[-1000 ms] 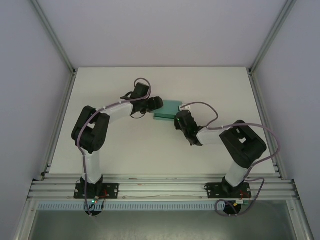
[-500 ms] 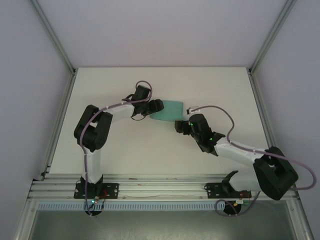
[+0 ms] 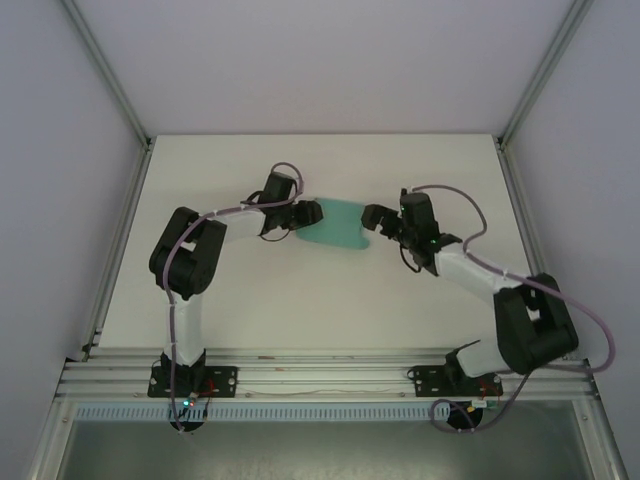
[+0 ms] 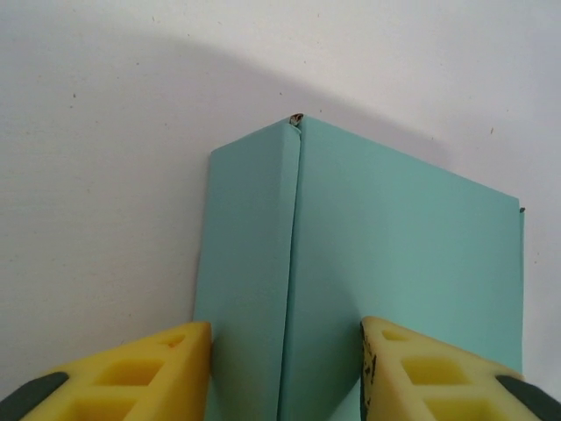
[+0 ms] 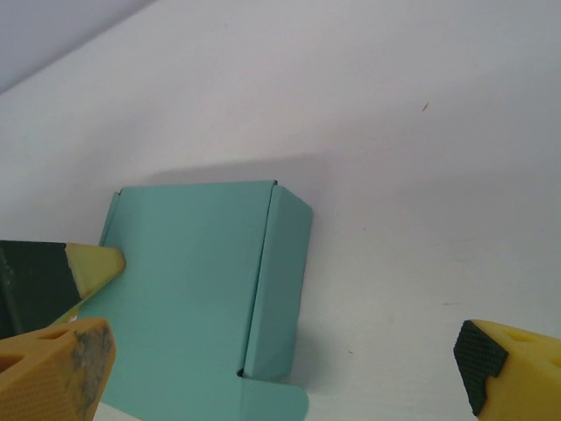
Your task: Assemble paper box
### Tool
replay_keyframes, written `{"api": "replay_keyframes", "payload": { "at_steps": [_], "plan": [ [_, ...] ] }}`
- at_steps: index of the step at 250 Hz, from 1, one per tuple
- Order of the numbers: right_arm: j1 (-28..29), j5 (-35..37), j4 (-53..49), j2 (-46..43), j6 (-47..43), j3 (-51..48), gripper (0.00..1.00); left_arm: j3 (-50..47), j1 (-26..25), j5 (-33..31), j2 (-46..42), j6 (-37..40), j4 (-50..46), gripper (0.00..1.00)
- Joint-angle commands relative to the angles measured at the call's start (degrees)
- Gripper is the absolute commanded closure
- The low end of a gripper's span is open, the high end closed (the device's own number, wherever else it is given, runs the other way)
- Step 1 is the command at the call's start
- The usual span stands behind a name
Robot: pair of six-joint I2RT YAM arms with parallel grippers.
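White-and-black arms (image 3: 190,262), looping purple-grey cables (image 3: 455,215), yellow hollow-celled gripper fingers (image 4: 131,377) with black pads.

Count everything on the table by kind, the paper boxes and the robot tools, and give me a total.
Teal paper box: 1
Robot tools: 2, the left tool and the right tool
Total: 3
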Motion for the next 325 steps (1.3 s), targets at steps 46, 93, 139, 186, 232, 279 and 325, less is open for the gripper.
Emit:
{"api": "replay_keyframes", "payload": {
  "at_steps": [46,93,139,186,232,279,325],
  "plan": [
    [-2.44,-14.29,-2.19,11.00,4.65,6.35,0.00,-5.17,3.87,7.79,2.03,0.22,3.75,0.68],
    [-2.87,-20.58,0.85,16.19,6.44,8.84,0.00,-8.41,5.73,13.36,2.82,-2.72,11.49,0.76],
    [-3.59,-23.40,0.76,19.98,7.32,11.93,0.00,-11.43,8.01,17.85,3.92,-6.48,19.01,0.77],
    [-3.96,-30.18,4.19,24.16,10.59,14.32,0.01,-13.08,8.63,19.89,4.41,-7.68,22.62,0.78],
    [-3.97,-38.28,9.55,29.25,13.70,17.68,0.10,-13.02,8.69,20.09,3.94,-6.53,22.45,0.76],
    [-4.34,-44.24,21.87,31.56,20.03,17.31,0.34,-11.80,8.77,20.03,3.97,-6.00,21.86,0.74],
    [-4.53,-44.95,19.21,29.23,18.35,16.75,0.63,-11.41,8.60,20.28,1.42,-5.60,23.73,0.63]
  ]
}}
